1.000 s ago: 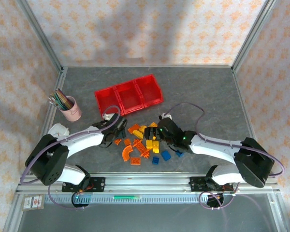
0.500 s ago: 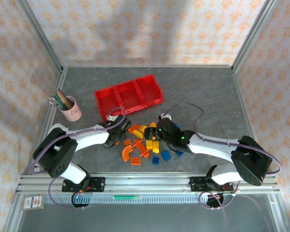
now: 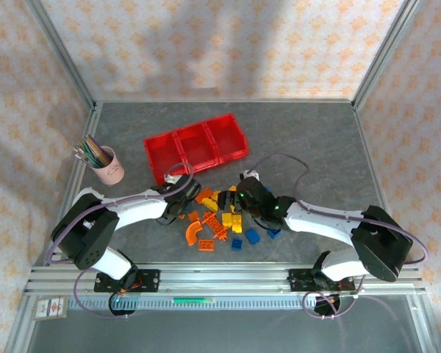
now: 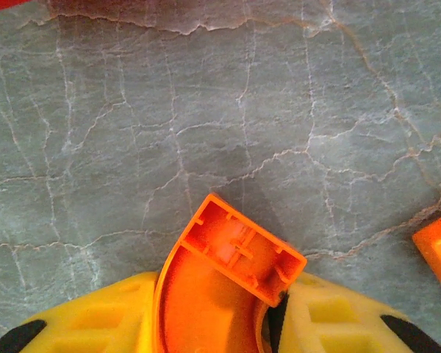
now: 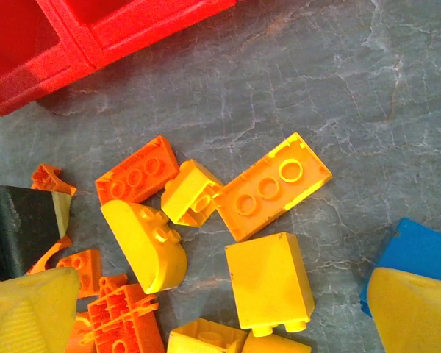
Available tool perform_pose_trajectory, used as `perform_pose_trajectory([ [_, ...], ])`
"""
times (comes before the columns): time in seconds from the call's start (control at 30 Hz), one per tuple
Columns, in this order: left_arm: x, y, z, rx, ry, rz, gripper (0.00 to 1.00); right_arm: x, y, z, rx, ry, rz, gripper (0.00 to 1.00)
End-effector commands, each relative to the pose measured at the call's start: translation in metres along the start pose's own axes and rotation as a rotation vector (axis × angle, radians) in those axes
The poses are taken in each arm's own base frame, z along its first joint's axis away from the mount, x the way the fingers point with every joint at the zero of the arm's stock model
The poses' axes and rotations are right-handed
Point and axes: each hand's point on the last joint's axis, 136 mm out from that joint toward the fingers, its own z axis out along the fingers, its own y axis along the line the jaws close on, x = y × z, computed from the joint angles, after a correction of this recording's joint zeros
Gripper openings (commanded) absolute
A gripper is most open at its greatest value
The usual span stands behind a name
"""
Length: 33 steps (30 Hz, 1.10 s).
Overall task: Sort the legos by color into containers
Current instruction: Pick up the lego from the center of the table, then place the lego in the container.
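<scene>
At the far left the pink cup of pencils [image 3: 109,168] stands well apart from the work, so you need not mind it. Your left gripper [image 3: 178,211] is closed on an orange arch [image 4: 235,257] at the left edge of the legos [image 3: 220,217]. The wrist view shows the arch pinched between the yellow pads [image 4: 95,316] with one end jutting past them. A curved piece held like that may pivot or slip out as you lift, so raise it gently. The containers [image 3: 198,147] lie just beyond and look empty.

To the right, your right gripper [image 3: 228,200] hangs fully open and holds nothing. It straddles several yellow bricks [image 5: 270,283], with a blue brick [image 5: 419,254] below its right finger [image 5: 411,309]. Close this high up and you will catch nothing. The two grippers are near each other, so a hasty swing could make them collide.
</scene>
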Motion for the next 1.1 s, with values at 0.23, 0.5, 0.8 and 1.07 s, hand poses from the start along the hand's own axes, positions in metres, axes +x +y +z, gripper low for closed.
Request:
perform_pose_trajectory([
  [0.23, -0.027, 0.01, -0.026, -0.054, -0.078, 0.006, 0.27, -0.032, 0.027, -0.017, -0.064, -0.063, 0.01, 1.0],
  [0.5, -0.099, 0.017, -0.061, -0.11, -0.222, -0.021, 0.27, -0.06, 0.034, -0.02, -0.081, -0.111, 0.037, 1.0],
  [0.8, -0.187, 0.036, -0.053, -0.165, -0.283, -0.083, 0.28, -0.087, 0.026, -0.016, -0.061, -0.156, 0.04, 1.0],
  [1.07, -0.215, 0.048, -0.019, -0.268, -0.239, -0.076, 0.37, -0.101, 0.026, -0.016, -0.037, -0.173, 0.0, 1.0],
])
